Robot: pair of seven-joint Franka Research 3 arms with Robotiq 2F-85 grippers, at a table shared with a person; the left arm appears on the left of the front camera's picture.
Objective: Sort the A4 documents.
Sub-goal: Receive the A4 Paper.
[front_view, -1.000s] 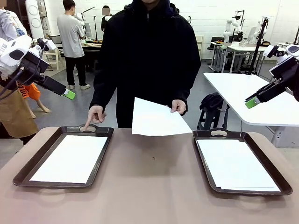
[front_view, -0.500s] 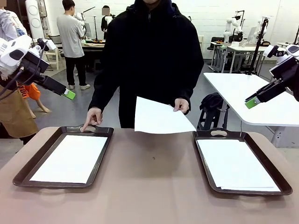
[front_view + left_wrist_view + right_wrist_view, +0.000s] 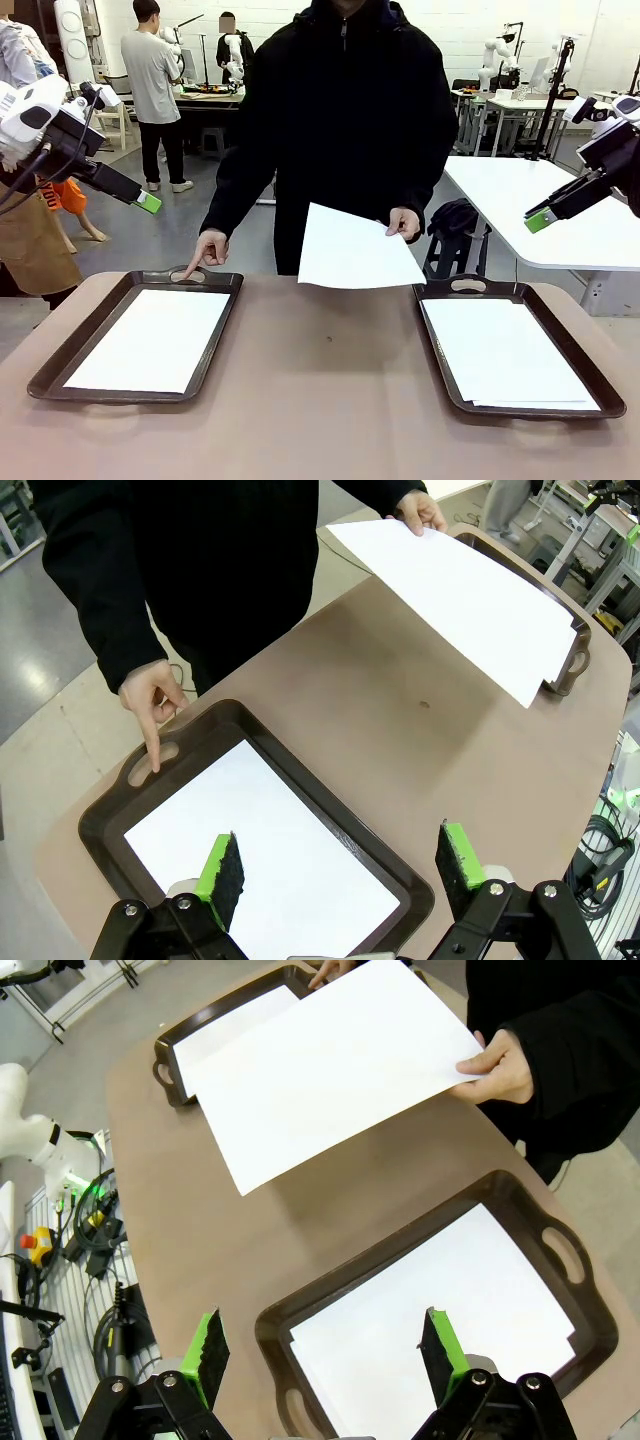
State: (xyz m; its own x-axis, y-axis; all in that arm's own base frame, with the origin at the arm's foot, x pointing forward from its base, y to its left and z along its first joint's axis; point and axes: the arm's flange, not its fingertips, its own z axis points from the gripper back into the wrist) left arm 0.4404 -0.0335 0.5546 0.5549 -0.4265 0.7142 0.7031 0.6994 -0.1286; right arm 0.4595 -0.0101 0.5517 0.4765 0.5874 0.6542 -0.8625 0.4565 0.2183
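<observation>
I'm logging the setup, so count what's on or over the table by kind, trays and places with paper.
Dark trays: 2, left tray and right tray
Places with paper: 3, left tray paper, right tray stack, held sheet
Total: 5

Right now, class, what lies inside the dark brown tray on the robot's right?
White paper sheets lie stacked inside the dark brown rectangular tray, edges slightly offset. Their number is unclear, and the floor beneath them is covered.
</observation>
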